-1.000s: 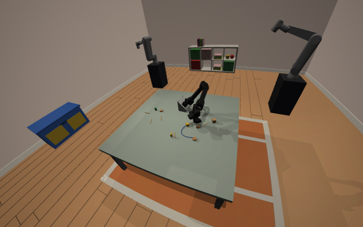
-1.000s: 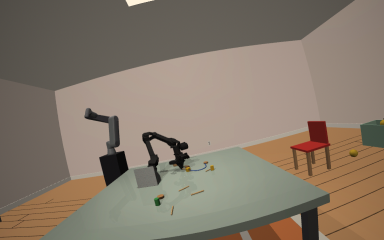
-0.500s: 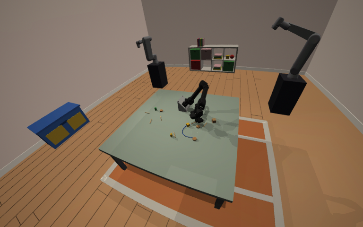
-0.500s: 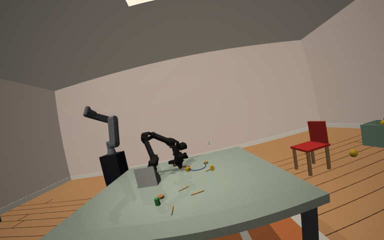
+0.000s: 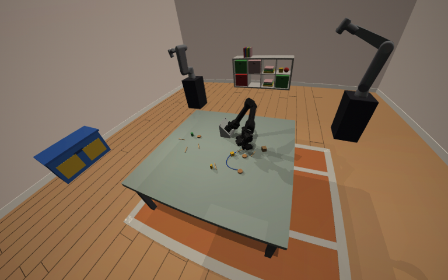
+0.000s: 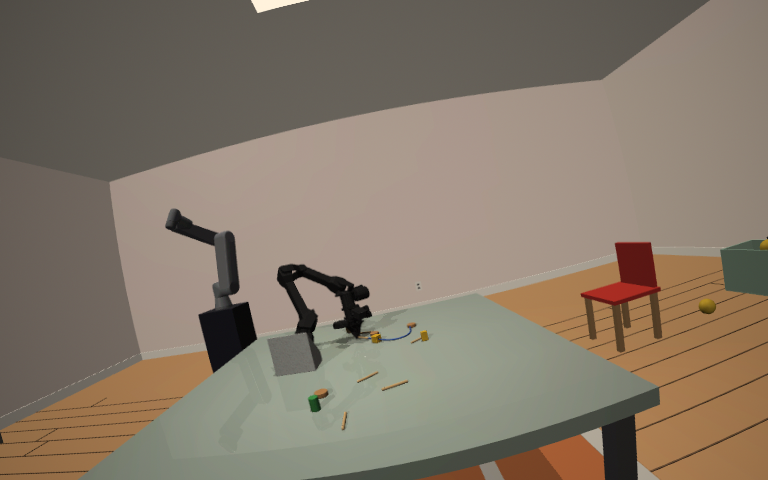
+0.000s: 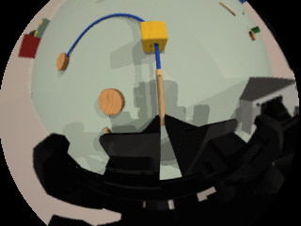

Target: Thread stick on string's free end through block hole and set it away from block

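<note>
The yellow block (image 5: 231, 153) (image 6: 375, 338) (image 7: 153, 34) stands on the table. The blue string (image 5: 226, 162) (image 6: 397, 339) (image 7: 118, 15) curves from the round wooden button (image 5: 240, 171) (image 6: 411, 325) (image 7: 62, 61) to the block's far side in the wrist view. A short piece of string comes out of the hole on the near side and joins the thin wooden stick (image 7: 161, 94). The stick is wholly outside the block. My gripper (image 7: 163, 123) is shut on the stick's other end, low over the table. That end shows between the fingertips.
A loose wooden disc (image 5: 244, 156) (image 7: 111, 102) lies close beside the gripper. A brown cube (image 5: 263, 149), another yellow block (image 5: 211, 166) (image 6: 424, 335), a green cylinder (image 5: 191, 134) (image 6: 314, 403) and several loose sticks are farther off. A grey angular object (image 6: 293, 355) (image 7: 263, 91) is near the arm's base.
</note>
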`<state>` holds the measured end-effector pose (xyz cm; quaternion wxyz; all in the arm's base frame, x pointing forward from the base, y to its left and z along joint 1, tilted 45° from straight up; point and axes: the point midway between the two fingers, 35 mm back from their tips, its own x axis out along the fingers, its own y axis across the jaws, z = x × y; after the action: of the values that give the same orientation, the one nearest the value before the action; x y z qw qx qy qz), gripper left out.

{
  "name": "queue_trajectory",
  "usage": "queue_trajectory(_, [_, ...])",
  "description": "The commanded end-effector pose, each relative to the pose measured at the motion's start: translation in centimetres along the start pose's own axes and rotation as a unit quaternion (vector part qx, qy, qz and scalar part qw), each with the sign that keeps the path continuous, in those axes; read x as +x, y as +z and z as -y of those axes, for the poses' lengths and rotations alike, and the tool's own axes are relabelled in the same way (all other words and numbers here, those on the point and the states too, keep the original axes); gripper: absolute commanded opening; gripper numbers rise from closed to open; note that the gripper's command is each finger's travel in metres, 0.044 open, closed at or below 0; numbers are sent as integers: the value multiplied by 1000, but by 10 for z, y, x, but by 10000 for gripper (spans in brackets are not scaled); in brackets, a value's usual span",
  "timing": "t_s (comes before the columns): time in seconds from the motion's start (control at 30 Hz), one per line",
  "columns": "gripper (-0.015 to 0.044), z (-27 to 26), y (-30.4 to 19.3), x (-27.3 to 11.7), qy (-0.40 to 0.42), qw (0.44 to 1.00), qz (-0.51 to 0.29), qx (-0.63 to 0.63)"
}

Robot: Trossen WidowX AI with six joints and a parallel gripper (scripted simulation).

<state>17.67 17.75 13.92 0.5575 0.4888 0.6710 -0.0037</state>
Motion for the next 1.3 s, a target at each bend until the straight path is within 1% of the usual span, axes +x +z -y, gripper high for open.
queue_trajectory(0.0, [0,2,-2,-1,0,1000,3,0])
queue_trajectory(0.43, [0,1,-18,9,7,1000,3,0])
queue_trajectory(0.63, [157,0,-15,7,5,1000,0,-1])
queue_trajectory(0.7, [210,-1,-13,0,4,1000,1,-2])
queue_trajectory(0.87, [210,-1,-6,-55,1,1000,4,-1])
queue_trajectory(0.93, [210,1,-6,-70,3,1000,3,0])
queue_trajectory(1.2, [210,1,-7,-72,3,1000,3,0])
queue_trajectory(1.27, [263,1,-4,-67,1,1000,6,3])
